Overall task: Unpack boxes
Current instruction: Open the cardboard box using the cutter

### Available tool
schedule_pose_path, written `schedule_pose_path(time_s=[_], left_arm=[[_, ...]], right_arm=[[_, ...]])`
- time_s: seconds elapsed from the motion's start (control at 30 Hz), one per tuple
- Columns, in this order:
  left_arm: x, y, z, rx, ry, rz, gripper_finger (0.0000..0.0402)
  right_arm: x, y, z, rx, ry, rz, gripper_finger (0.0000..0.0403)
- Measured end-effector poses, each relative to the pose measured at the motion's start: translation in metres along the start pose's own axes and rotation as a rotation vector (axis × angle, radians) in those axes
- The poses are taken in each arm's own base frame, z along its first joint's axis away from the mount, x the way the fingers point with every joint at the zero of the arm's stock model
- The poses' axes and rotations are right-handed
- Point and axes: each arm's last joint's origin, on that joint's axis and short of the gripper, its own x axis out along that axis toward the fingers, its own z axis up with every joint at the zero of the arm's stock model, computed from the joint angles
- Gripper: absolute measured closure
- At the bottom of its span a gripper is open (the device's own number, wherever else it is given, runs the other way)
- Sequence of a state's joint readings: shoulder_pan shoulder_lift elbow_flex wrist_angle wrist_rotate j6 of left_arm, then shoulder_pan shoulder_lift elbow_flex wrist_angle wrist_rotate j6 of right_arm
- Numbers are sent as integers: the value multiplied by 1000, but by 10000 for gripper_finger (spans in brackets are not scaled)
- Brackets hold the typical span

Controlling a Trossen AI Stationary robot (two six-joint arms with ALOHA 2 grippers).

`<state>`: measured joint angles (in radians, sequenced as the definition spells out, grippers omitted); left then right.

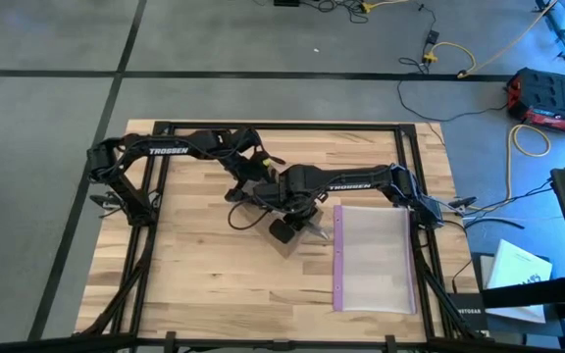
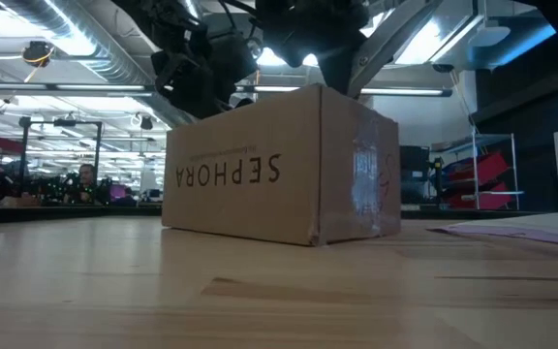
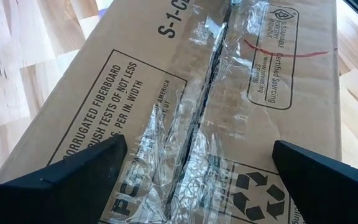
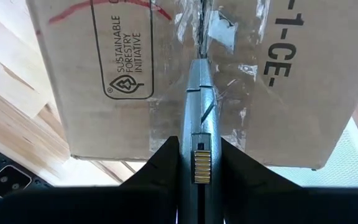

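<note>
Right gripper (image 4: pixel 199 163) is clamped on the grey knife (image 4: pixel 199 106), blade lying along the box (image 4: pixel 191 68) taped seam (image 3: pixel 197 112); left gripper (image 3: pixel 197 171), fingers apart, straddles that seam.

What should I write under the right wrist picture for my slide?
Right gripper holds a grey cutter on the taped seam of the cardboard box.

A brown cardboard box (image 2: pixel 279 165) sits on the wooden bench (image 2: pixel 163 291), its black "SEPHORA" lettering upside down and clear tape shining on its end face. Dark robot arms (image 2: pixel 221 48) hang directly above it — their hands not clearly made out. Below and to the right lies a pale plastic bag (image 2: pixel 531 233).
</note>
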<state>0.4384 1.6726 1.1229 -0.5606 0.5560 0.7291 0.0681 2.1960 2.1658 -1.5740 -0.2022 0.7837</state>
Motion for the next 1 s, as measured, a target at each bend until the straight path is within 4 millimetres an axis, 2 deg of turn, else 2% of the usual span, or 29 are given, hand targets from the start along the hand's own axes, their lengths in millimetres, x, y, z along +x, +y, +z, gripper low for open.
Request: schedule_pose_path(time_s=[0.37, 1.0], left_arm=[[-15, 17, -17, -66, -3, 44, 2], [-23, 25, -26, -80, -6, 56, 2]], right_arm=[[0, -1, 2, 6, -24, -10, 346], [0, -1, 2, 20, -21, -14, 346]])
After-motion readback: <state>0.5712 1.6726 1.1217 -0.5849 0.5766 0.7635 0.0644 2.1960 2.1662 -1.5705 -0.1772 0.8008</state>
